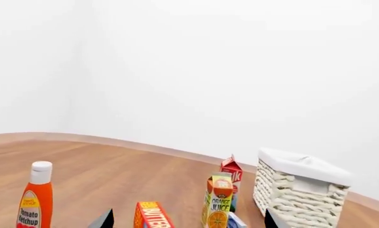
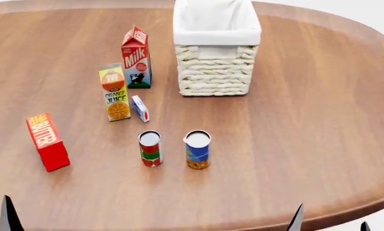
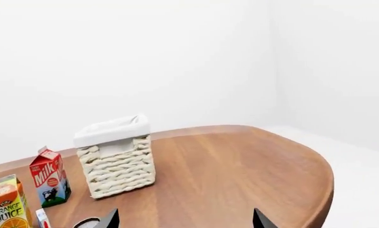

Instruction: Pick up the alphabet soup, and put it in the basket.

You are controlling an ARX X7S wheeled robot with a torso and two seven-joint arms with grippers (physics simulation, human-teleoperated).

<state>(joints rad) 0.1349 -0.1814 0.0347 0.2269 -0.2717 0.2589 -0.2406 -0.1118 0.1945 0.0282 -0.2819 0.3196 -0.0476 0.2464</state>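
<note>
The alphabet soup (image 2: 197, 149) stood upright on the table (image 2: 320, 125), towards the near edge and roughly midway along it, just beside the red-and-green can (image 2: 150, 148) and well apart from the basket (image 2: 216, 57), which sat towards the far edge almost straight beyond it. Both arms were held back at the near edge, only fingertips showing. The right gripper (image 2: 330, 219) had its fingers spread apart and held nothing; the left gripper (image 1: 188, 219) likewise stood released and empty in its wrist view. The soup lay ahead of both and between them, but closer to the right gripper, so the right arm looked the better placed to reach forward and inward for the can's upright sides.
</note>
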